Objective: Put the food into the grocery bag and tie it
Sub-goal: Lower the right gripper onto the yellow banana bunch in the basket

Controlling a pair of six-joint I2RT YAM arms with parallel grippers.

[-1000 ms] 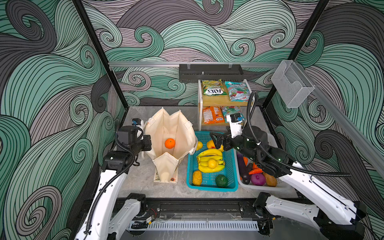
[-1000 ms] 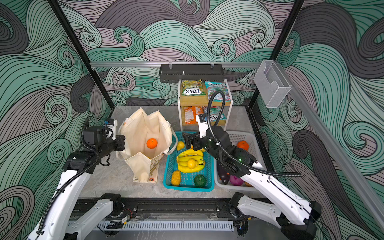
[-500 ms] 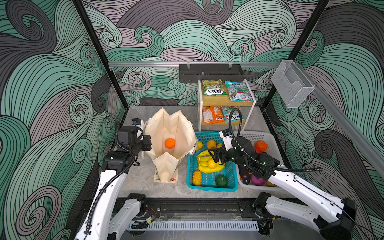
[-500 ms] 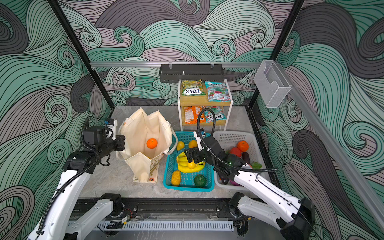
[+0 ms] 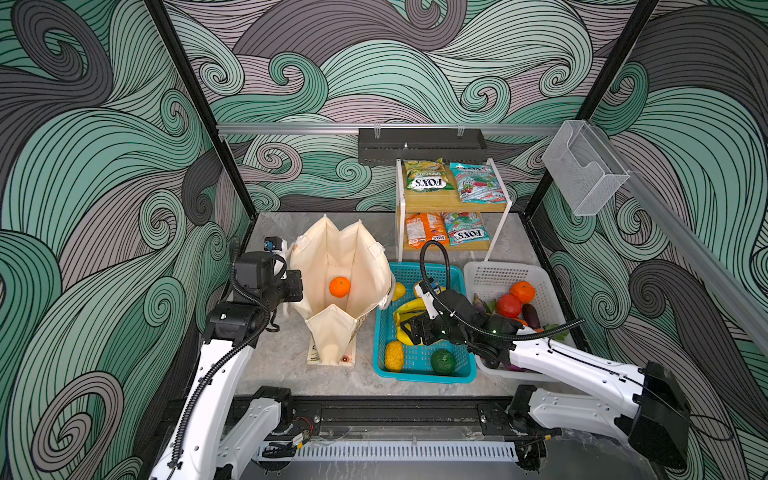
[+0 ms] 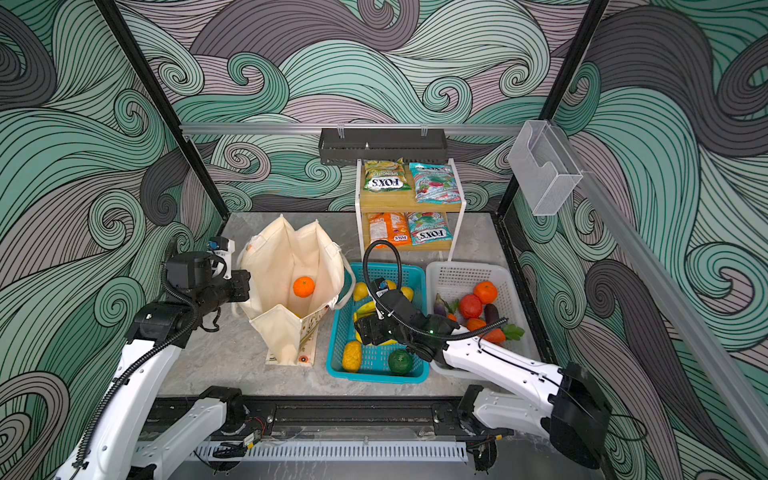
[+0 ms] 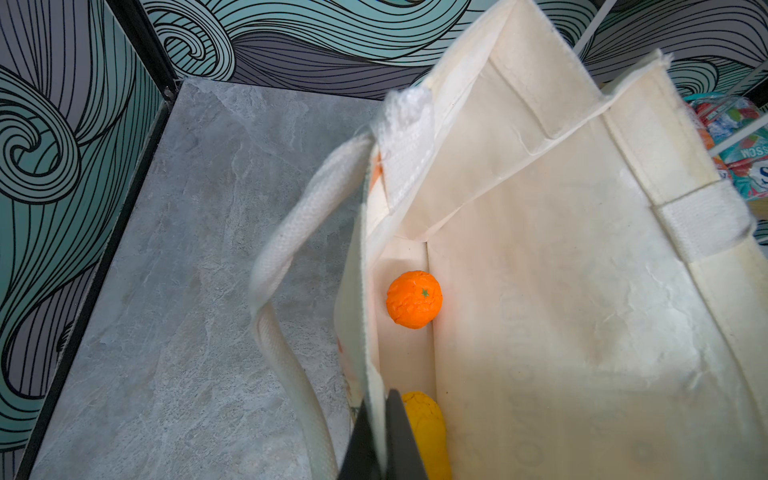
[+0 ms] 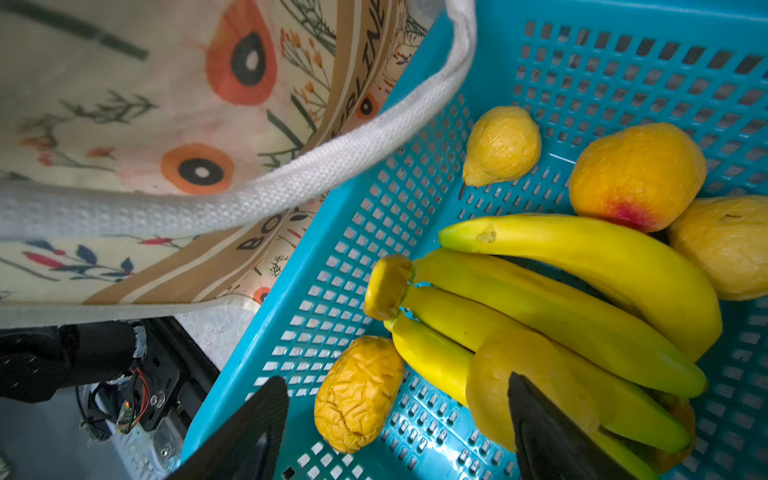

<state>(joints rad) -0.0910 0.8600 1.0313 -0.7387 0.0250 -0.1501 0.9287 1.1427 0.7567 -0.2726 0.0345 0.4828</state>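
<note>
White-shelled, black-jointed left arm (image 5: pixel 216 386) & matching right arm (image 5: pixel 573 365) had smooth links. Black ribbed cable hose (image 5: pixel 433 242) ran along each. Small green LED (image 5: pixel 493 331) glowed on right arm's black wrist block. Jaws were black, tapered.

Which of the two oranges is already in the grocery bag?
The orange lying on the grocery bag floor; the other orange sits in the white basket.
</note>
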